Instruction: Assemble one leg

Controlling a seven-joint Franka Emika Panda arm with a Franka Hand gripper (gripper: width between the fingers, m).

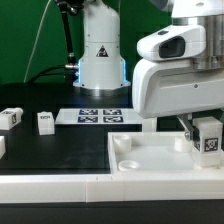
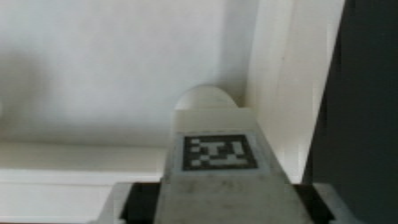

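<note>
The fingers [image 2: 139,203] of the gripper [image 1: 207,134] are clamped on the leg [image 1: 208,141]; one finger presses each side of it. In the wrist view the leg fills the whole space between them, and its black-and-white tag faces the camera. The leg stands upright in the grip.

There is one gripper and one held leg. Two more loose legs lie on the black table [image 1: 60,150]: the first loose leg [image 1: 11,119] and the second loose leg [image 1: 44,121]. In the exterior view both are at about 9 o'clock from the marker board [image 1: 97,116]. One more white piece [image 1: 1,147] is cut by the picture's edge at about 7 o'clock from the first loose leg, and I cannot tell what it is. There is one marker board, and it carries two rows of black tags.

There is one white tray [image 1: 165,160], at about 4 o'clock from the marker board. Three round sockets show in it, the near socket [image 1: 128,163], the far socket [image 1: 122,143] and the right socket, and all have nothing in them. The held leg is over the tray, at about 3 o'clock from the near and far sockets. Whether its lower end touches the tray is hidden.
</note>
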